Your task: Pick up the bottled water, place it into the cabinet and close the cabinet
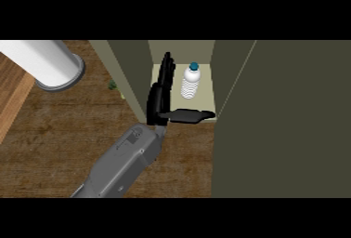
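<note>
The bottled water stood upright inside the cabinet, the left robot hand open just beside it, fingers straight, thumb spread across in front. Pulling back carelessly, that thumb could clip the bottle and topple it before the cabinet was closed.

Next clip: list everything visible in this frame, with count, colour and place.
bottle: one, white with a blue cap, upright inside the cabinet.
cabinet: one, olive walls, pale inside, open, top centre.
panel: one, dark olive, fills the right side; probably the cabinet's door.
cylinder: one, white with a grey rim, top left.
green thing: one, by the cabinet's left wall; too small to identify.
floor: one, brown wood, left and centre.
forearm: one, grey, rising from the lower edge.
left hand: one, black, open, fingers straight inside the cabinet just left of the bottle.
</note>
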